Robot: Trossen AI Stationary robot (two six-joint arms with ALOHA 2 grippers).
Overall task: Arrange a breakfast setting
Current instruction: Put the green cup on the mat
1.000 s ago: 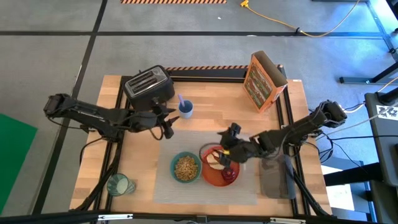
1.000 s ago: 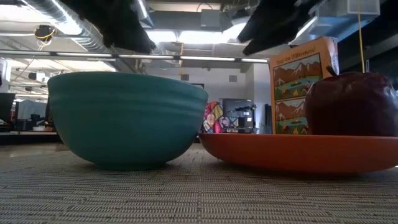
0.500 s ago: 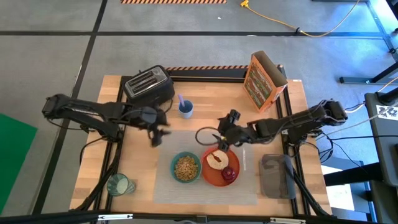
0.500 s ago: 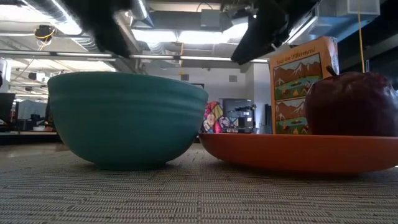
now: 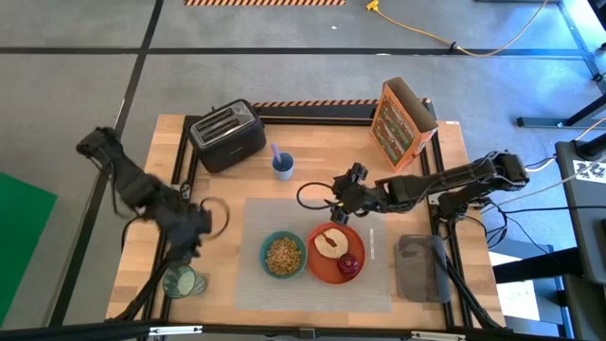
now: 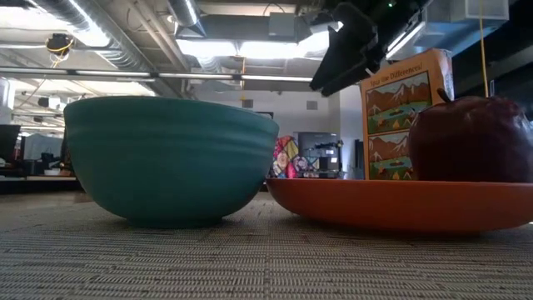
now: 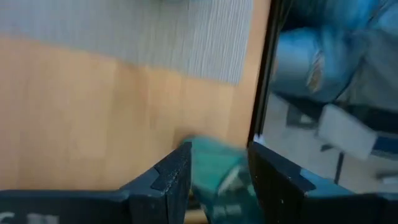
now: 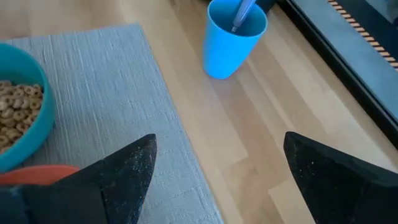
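Reaching my left tool (image 5: pixel 194 235), fingers spread, toward the glass (image 5: pixel 180 281) at the bench's (image 5: pixel 312 166) near-left corner, I risk tipping it off that edge. My right tool (image 5: pixel 343 194), spread and empty, hovers beyond the plate (image 5: pixel 331 267).

From above, a wooden table (image 5: pixel 445 170) holds a grey placemat (image 5: pixel 248 284) with a teal bowl (image 5: pixel 282 255) of cereal touching an orange-red plate (image 5: pixel 327 272), which carries toast (image 5: pixel 329 242) and an apple (image 5: pixel 349 263). The left gripper (image 5: pixel 192 232) hangs near the glass (image 5: pixel 180 281) at the table's front left corner (off the mat). The right gripper (image 5: pixel 341 195) hovers behind the plate. A toaster (image 5: pixel 227 135), blue cup (image 5: pixel 282 166) and cereal box (image 5: pixel 402 122) stand along the back.
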